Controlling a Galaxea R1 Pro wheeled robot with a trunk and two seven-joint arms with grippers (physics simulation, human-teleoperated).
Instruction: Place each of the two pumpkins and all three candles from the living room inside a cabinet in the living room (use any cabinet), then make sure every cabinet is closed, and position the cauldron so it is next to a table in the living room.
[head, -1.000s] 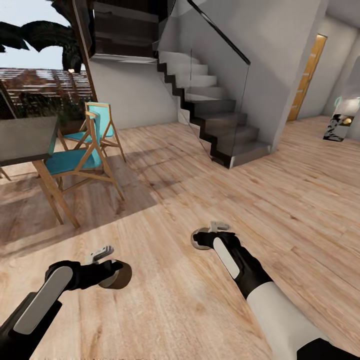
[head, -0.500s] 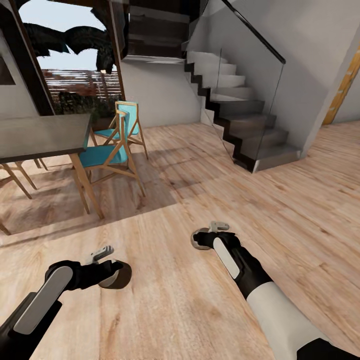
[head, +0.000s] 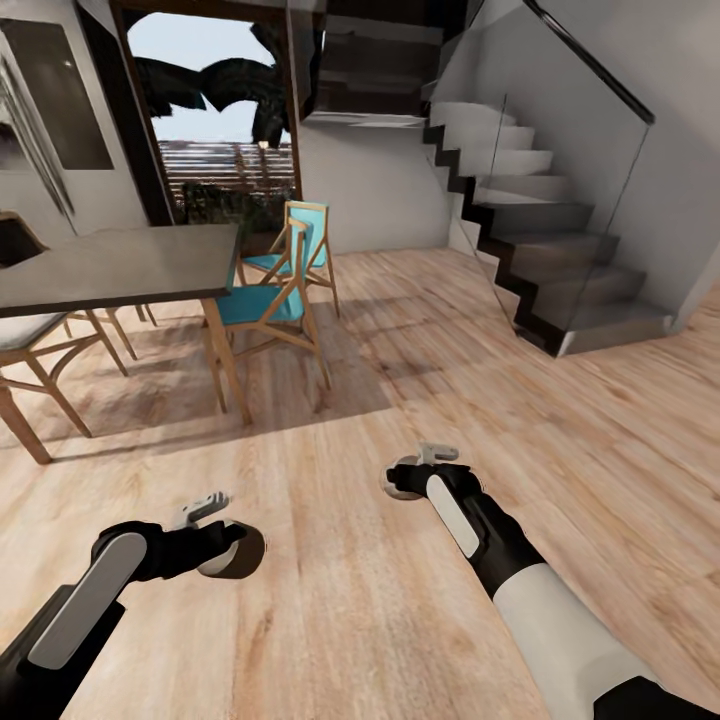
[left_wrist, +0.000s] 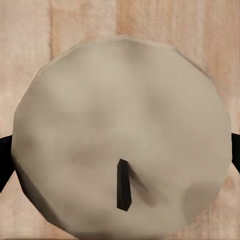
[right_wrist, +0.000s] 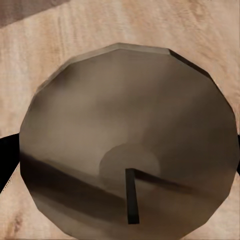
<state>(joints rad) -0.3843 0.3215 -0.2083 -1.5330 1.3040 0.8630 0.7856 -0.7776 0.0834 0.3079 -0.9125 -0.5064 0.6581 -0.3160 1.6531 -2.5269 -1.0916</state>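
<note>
Wood floor (head: 380, 620) spread under both arms, and each claw carried one of the candles. The left gripper (head: 222, 545) was clenched on the left candle (head: 245, 555), a stubby dark-brown cylinder held low over the boards. The right gripper (head: 412, 478) gripped the right candle (head: 395, 488) the same way, further forward. Both wrist views looked straight down on a pale round top with a short dark wick, the left candle (left_wrist: 120, 130) and the right candle (right_wrist: 125, 125), with dark fingers just showing at either edge.

Slipping looked like the main risk: each candle seemed pinched only by its sides, so a sharp turn or stop of the base could work one loose, and it would likely roll away across the floor. A second risk sat on the left, where the dining table (head: 120, 265) and teal chairs (head: 275, 300) stood near; swinging that way could catch the left arm on a leg. The stairs (head: 540, 250) were well apart on the right
</note>
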